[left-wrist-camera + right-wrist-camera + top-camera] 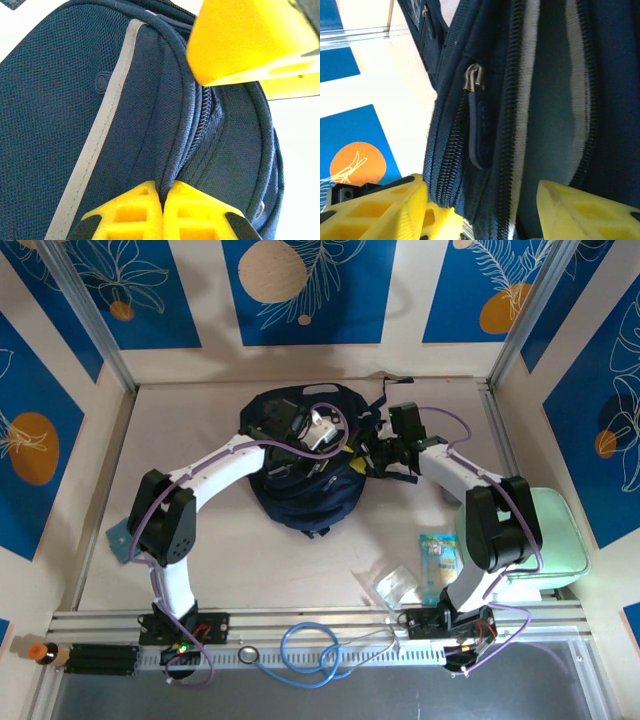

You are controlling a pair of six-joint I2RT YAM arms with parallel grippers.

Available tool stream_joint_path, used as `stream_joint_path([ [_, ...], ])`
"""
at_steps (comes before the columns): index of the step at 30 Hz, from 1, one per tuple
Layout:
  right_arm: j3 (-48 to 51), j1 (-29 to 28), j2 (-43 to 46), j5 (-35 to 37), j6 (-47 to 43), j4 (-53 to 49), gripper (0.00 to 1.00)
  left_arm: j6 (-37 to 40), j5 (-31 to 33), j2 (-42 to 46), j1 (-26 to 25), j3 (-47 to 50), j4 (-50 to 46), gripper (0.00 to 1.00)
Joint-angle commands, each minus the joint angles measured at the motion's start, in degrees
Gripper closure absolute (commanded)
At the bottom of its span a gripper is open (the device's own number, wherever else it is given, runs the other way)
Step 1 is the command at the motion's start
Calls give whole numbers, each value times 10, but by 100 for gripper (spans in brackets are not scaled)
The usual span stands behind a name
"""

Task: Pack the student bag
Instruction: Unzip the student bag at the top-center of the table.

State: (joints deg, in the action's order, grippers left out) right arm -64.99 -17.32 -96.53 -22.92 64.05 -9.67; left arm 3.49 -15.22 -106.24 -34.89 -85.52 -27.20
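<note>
light: bright, even | shadows: soft | blur: close wrist-view foregrounds | glare: none

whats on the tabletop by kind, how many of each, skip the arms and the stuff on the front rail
student bag: 1
mint green zip case: 1
small printed packet: 1
clear plastic bag: 1
teal piece, partly hidden behind the left arm: 1
total: 5

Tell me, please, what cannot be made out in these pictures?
Inside of the student bag: top view, the left arm and folded fabric cover the opening.
Mint green case: top view, the right arm hides its left part.
Teal item: top view, mostly under the left arm.
Packet: top view, print too small to read.
</note>
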Motion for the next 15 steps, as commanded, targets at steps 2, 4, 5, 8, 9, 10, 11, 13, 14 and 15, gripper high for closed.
stream_joint_path([
  [2, -44, -16, -34, 7, 33, -23, 40, 10, -24, 32, 9, 5, 24, 100],
  [4, -51, -20, -48, 5, 35, -18, 42, 10, -29, 37, 9, 11, 26, 97],
  [5, -54, -22, -52, 4, 35, -14, 43, 11, -31, 40, 8, 15, 28, 96],
  [8, -60, -31, -62, 5, 31, -14, 53, 5, -26, 52, 8, 30, 31, 93],
  [9, -61, -33, -64, 6, 29, -14, 58, 1, -23, 57, 8, 34, 29, 86],
  [10, -62, -34, -64, 5, 28, -13, 63, -6, -17, 63, 8, 39, 27, 79],
  [11, -62, -35, -64, 3, 26, -12, 68, -15, -8, 71, 8, 45, 24, 73],
  [13, -62, -36, -63, 0, 23, -6, 75, -42, 13, 89, 7, 57, 16, 65],
  [14, -59, -37, -62, -6, 23, 5, 78, -69, 35, 98, 6, 60, 6, 62],
  [15, -55, -37, -61, -13, 24, 17, 80, -94, 47, 105, 4, 63, -5, 61],
])
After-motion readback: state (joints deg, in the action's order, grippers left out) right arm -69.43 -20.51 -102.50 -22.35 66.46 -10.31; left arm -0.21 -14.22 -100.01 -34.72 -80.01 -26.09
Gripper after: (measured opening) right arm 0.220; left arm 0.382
